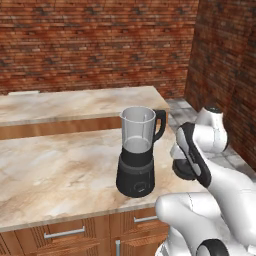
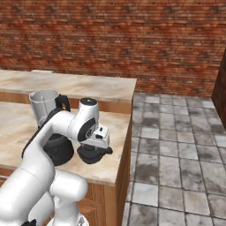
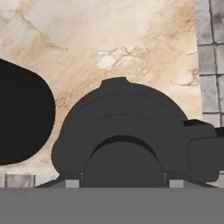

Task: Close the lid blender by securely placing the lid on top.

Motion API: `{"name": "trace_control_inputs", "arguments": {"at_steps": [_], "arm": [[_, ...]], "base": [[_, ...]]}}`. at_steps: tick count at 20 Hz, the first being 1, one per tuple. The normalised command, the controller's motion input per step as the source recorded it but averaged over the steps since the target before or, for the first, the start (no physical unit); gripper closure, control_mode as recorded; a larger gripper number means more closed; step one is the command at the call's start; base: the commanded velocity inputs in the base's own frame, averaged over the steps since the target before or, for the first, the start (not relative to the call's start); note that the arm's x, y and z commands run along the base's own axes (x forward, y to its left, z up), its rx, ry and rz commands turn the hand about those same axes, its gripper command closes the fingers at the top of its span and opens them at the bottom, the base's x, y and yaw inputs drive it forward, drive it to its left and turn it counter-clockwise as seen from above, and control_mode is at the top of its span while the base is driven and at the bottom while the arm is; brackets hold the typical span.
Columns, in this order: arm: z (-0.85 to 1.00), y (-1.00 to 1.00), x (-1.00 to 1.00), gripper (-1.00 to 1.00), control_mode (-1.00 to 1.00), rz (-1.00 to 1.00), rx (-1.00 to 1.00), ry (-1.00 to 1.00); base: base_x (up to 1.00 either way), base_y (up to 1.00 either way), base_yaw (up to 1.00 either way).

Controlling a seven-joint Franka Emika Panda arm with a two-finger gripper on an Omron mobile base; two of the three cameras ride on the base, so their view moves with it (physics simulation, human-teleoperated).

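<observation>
The gripper sits low over the lid at lower centre of the hand view, right at its knob. It grips the lid. The lid hangs above the surface, just beside the open blender.

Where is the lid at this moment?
The lid hangs above the counter near its right edge, just right of the blender, held in the gripper; the blender's jar is open.
</observation>
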Motion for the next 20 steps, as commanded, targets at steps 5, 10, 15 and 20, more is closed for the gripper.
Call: {"name": "trace_control_inputs", "arguments": {"at_steps": [5, 10, 15, 20], "arm": [[1.0, 0.02, 0.0, 1.0, -1.0, 0.0, 0.0, -0.23], [1.0, 0.01, -0.06, 1.0, -1.0, 0.0, 0.0, -0.21], [1.0, 0.02, -0.16, 1.0, -1.0, 0.0, 0.0, -0.2], [1.0, 0.25, -0.09, 1.0, -1.0, 0.0, 0.0, -0.15]], "base": [[0.0, 0.0, 0.0], [0.0, 0.0, 0.0], [0.0, 0.0, 0.0], [0.0, 0.0, 0.0]]}}
